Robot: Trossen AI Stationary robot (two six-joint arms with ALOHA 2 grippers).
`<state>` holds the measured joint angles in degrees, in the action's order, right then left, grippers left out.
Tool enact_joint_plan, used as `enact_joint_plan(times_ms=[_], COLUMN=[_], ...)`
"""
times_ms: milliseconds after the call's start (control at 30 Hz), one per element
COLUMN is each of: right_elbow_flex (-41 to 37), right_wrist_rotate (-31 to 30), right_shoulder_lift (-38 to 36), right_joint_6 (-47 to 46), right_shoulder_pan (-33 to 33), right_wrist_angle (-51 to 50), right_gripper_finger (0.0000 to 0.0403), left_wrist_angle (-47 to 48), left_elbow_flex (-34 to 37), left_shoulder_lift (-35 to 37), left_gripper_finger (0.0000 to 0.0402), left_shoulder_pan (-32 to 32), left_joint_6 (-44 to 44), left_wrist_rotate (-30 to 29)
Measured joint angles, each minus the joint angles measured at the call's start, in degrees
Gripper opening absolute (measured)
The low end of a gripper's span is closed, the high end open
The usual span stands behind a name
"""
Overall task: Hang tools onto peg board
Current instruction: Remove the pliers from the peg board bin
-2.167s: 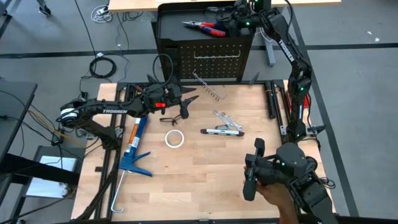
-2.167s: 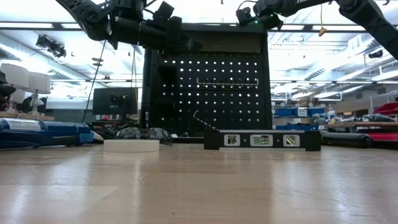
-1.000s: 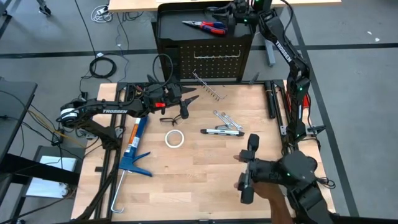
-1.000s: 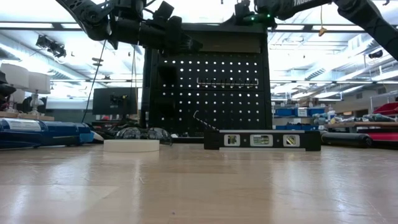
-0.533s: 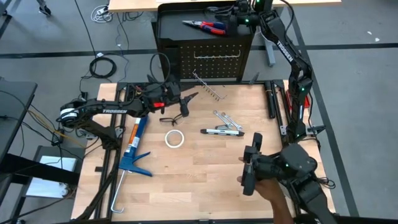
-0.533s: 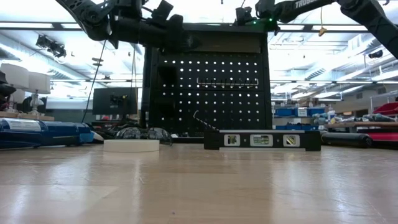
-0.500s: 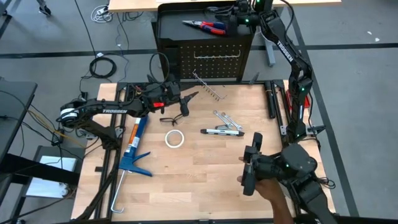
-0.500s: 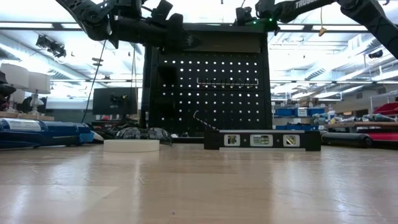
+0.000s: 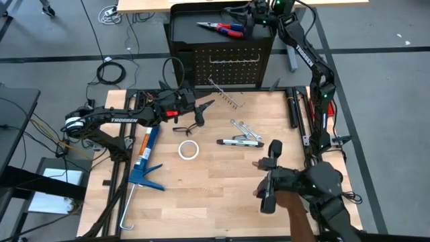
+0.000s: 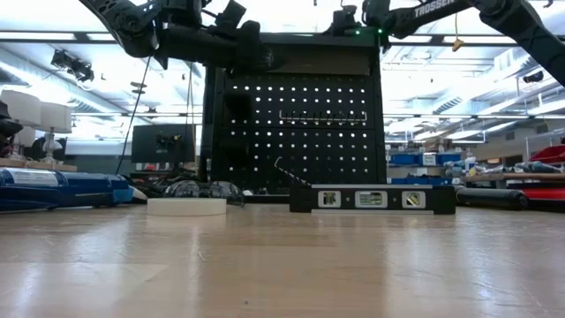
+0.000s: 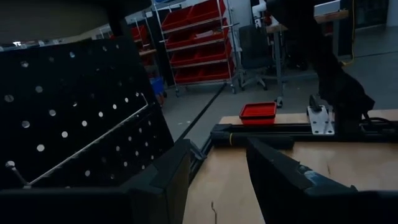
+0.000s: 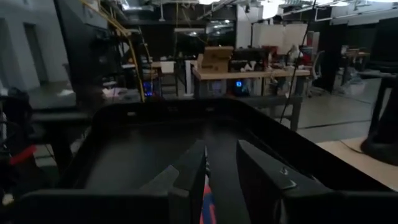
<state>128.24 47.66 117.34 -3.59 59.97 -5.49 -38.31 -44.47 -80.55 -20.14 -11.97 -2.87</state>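
Reaching over the peg board's (image 9: pixel 232 64) tray-like top, right tool (image 9: pixel 246 15) hovering just beside the red-and-blue pliers (image 9: pixel 220 27), fingers (image 12: pixel 186 180) slightly parted, gripping nothing. Left tool (image 9: pixel 199 111) waiting open above safety glasses (image 9: pixel 186 126) on the tabletop (image 9: pixel 208 195). Showing "TROSSEN" along both arms. Lying nearby: level (image 9: pixel 240 142), wrenches (image 9: pixel 246 130), tape roll (image 9: pixel 188 149), caulking gun (image 9: pixel 144 161).

Black peg board (image 9: pixel 232 64); red-blue pliers (image 9: pixel 220 27); blue caulking gun (image 9: pixel 144 161).

Dark jointed arms with white TROSSEN lettering and green lights.
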Motion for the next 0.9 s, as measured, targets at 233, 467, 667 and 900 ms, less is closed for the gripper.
enact_joint_plan(times_ms=[233, 467, 667, 900], right_elbow_flex=[-0.2, 0.1, 0.1, 0.1], right_wrist_rotate=[-4.6, -17.6, -23.4, -32.9], right_shoulder_lift=[-0.2, -0.1, -0.2, -2.2], right_joint_6=[5.7, 2.9, 4.4, 6.9], right_shoulder_pan=[0.3, 0.3, 0.3, -0.3], right_wrist_angle=[-1.7, 2.1, 0.1, -5.7], right_gripper_finger=[0.0102, 0.0121, 0.0123, 0.0122], left_wrist_angle=[0.2, 2.8, 3.8, 5.4], left_elbow_flex=[0.0, 0.0, 0.0, 0.0], left_shoulder_lift=[0.0, 0.0, 0.0, 0.0], left_gripper_finger=[0.0161, 0.0161, 0.0161, 0.0161], left_shoulder_pan=[0.0, 0.0, 0.0, 0.0], left_joint_6=[0.0, 0.0, 0.0, -1.4], left_wrist_rotate=[0.0, 0.0, 0.1, 0.1])
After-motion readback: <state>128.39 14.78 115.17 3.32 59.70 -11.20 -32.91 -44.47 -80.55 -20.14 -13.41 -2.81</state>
